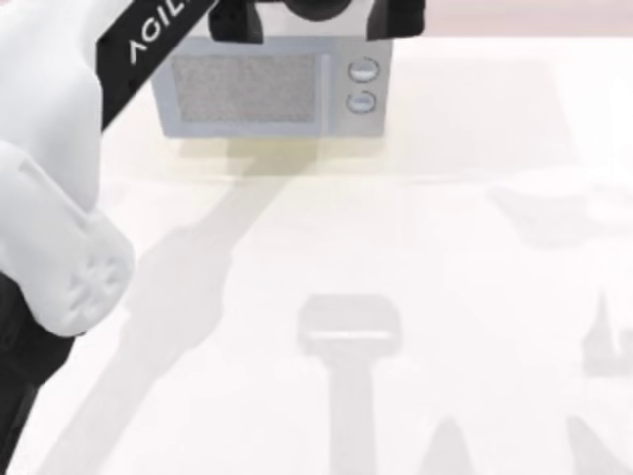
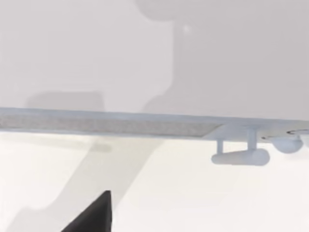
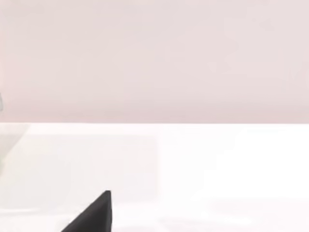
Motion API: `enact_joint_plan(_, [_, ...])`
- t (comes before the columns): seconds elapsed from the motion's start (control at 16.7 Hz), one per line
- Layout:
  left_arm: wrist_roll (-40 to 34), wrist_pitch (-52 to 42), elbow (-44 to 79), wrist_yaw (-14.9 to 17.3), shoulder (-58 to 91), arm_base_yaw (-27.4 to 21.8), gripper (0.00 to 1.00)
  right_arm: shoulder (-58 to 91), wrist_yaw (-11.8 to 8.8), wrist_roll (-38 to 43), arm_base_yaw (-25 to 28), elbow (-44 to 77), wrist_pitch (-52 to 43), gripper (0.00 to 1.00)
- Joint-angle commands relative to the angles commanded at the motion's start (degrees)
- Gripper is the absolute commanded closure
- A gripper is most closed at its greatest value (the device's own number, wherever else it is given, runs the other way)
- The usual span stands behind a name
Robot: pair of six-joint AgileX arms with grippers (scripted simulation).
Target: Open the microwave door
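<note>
While our left arm [image 1: 59, 198] fills the top view's left side, the microwave [image 1: 272, 89] sits at the far edge of the bench [image 1: 445, 247], its front facing us. The microwave door [image 1: 245, 87] lies flat against the box, wider than tall, with a speckled mesh window. Its slim handle [image 1: 323, 91] stands vertical beside two round silver knobs [image 1: 363, 85]. We cannot tell either pincer's state; only one dark fingertip [image 2: 94, 215] shows in each wrist view.
</note>
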Motion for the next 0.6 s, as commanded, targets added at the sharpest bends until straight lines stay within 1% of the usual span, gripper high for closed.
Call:
enact_joint_plan(0.36, [2.0,12.2,-8.9,0.9,2.1,2.0,0.00,0.0,0.0,0.0,0.0,0.0,0.0,0.00])
enact_joint_plan(0.48, [2.4,14.3,-10.8,1.1,2.6,2.4,0.00,0.0,0.0,0.0,0.0,0.0,0.0,0.00])
enact_joint_plan(0.6, [2.4,14.5,-11.0,1.1,2.7,2.5,0.00,0.0,0.0,0.0,0.0,0.0,0.0,0.00])
